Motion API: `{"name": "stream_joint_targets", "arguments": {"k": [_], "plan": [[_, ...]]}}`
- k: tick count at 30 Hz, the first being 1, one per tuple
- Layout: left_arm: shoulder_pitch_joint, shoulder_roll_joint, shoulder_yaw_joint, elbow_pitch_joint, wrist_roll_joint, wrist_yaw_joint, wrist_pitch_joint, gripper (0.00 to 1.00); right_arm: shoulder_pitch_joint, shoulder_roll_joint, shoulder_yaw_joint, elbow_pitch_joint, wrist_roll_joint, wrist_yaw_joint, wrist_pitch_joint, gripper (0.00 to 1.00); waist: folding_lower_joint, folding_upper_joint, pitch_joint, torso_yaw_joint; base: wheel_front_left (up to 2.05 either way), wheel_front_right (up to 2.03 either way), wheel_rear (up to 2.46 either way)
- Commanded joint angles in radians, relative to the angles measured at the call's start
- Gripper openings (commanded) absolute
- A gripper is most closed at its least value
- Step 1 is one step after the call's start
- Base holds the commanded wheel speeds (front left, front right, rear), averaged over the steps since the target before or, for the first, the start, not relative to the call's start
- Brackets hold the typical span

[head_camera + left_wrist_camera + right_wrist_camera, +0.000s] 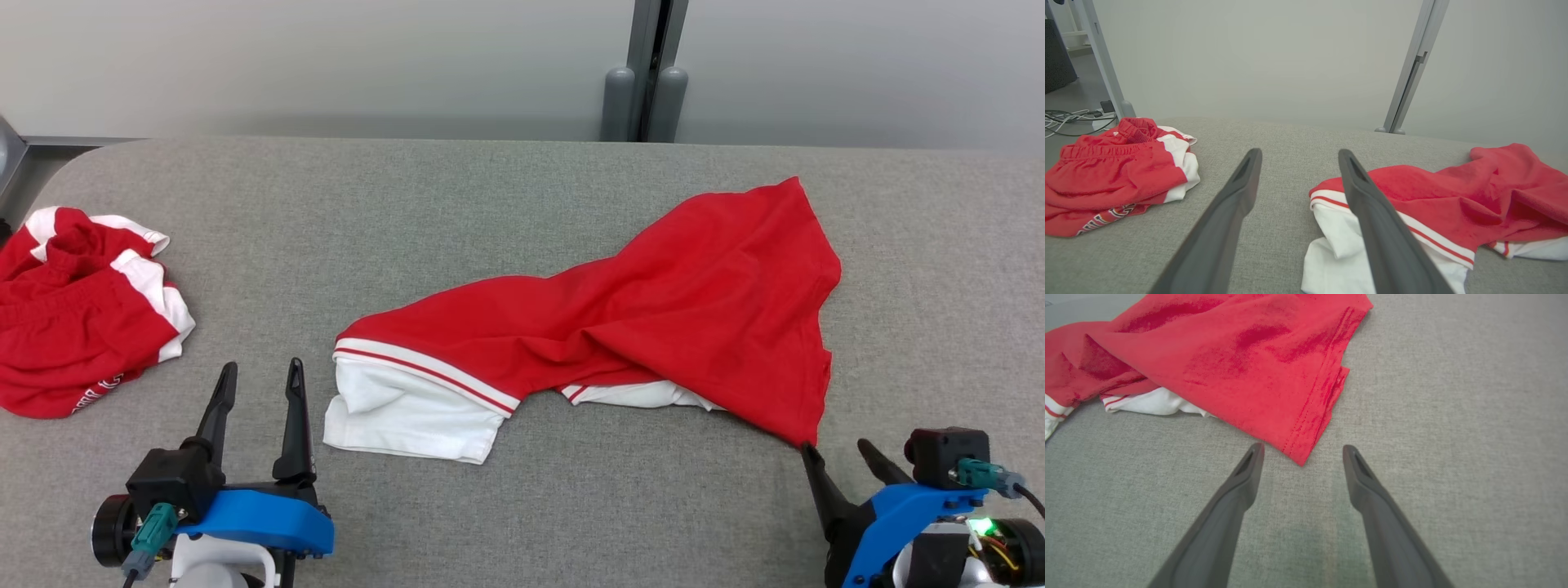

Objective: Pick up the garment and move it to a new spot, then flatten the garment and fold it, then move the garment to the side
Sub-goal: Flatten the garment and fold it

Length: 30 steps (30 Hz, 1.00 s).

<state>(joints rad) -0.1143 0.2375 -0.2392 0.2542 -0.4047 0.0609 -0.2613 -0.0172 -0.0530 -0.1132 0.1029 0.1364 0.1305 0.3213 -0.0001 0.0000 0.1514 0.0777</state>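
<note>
The garment [653, 310] — a red top with white sleeves and red-striped trim — lies on the grey table [522, 188], a little right of centre. It is loosely strewn, not flat: the red body is bunched and slanted toward the far right, one white sleeve [408, 416] is doubled over at its near left end, and a second strip of white peeks from under the red. As far as can be judged, no fold has been made. Flattening, folding and the move to the side are all left to do, and whether this spot is already the new one cannot be told. The right gripper [834, 447] sits at the near right with its jaws spread and empty. The red hem corner [1300, 459] lies just ahead of the tips, roughly in line with the gap. The left gripper [261, 367] is also spread wide and holds nothing, just left of the white sleeve. Well apart at the table's left edge lies a crumpled pile of red-and-white shorts [82, 327] — it takes up room there, so it could crowd a set-aside to that side. A grey post [645, 73] stands behind the table, clear of the work.
</note>
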Motion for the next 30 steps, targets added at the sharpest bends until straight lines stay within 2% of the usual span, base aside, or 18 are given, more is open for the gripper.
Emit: {"name": "stream_joint_targets", "arguments": {"k": [1, 10, 16, 23, 24, 25, 27, 29, 30], "plan": [[0.001, 0.005, 0.002, -0.006, -0.002, 0.002, -0.002, 1.0, -0.004, 0.002, 0.003, 0.016, 0.008, 0.0, 0.005, 1.0, 0.0001, 0.0, 0.001, -0.001, 0.0, 0.0, 0.0], [-0.012, 0.008, -0.009, -0.014, -0.005, 0.0, 0.0, 1.0, -0.121, 0.002, 0.03, 0.167, 0.003, 0.0, 0.01, 1.0, 0.0001, 0.0, 0.024, 0.018, 0.0, 0.0, 0.0], [-0.021, 0.008, -0.014, -0.002, -0.007, -0.006, -0.001, 1.0, -0.157, 0.002, 0.012, 0.252, -0.008, 0.0, 0.041, 1.0, 0.0001, 0.0, 0.025, 0.033, 0.0, 0.0, 0.0], [-0.005, 0.007, -0.014, -0.001, -0.011, 0.003, -0.002, 1.0, -0.145, 0.002, 0.042, 0.261, 0.021, 0.0, 0.012, 1.0, 0.0001, 0.0, 0.013, 0.032, 0.0, 0.0, 0.0], [-0.002, 0.008, -0.014, -0.003, -0.011, 0.005, -0.002, 1.0, -0.149, 0.002, 0.047, 0.264, 0.018, 0.0, 0.011, 0.93, 0.0001, 0.0, 0.013, 0.03, 0.0, 0.0, 0.0], [-0.002, 0.008, -0.014, -0.005, -0.012, 0.007, -0.002, 1.0, -0.155, 0.002, 0.051, 0.269, 0.015, 0.0, 0.012, 0.91, 0.0001, 0.0, 0.013, 0.027, 0.0, 0.0, 0.0], [-0.001, 0.011, -0.015, -0.01, -0.013, 0.008, -0.002, 1.0, -0.177, 0.002, 0.06, 0.281, 0.002, 0.0, 0.011, 0.77, 0.0001, 0.0, 0.014, 0.022, 0.0, 0.0, 0.0], [-0.004, 0.012, -0.017, -0.014, -0.013, 0.009, 0.0, 1.0, -0.202, 0.002, 0.06, 0.293, -0.012, 0.0, -0.003, 0.18, 0.0001, 0.0, 0.016, 0.018, 0.0, 0.0, 0.0], [-0.006, 0.013, -0.018, -0.016, -0.013, 0.009, 0.002, 1.0, -0.215, 0.002, 0.058, 0.3, -0.021, 0.0, -0.011, 0.0, 0.0001, 0.0, 0.016, 0.017, 0.0, 0.0, 0.0]]}}
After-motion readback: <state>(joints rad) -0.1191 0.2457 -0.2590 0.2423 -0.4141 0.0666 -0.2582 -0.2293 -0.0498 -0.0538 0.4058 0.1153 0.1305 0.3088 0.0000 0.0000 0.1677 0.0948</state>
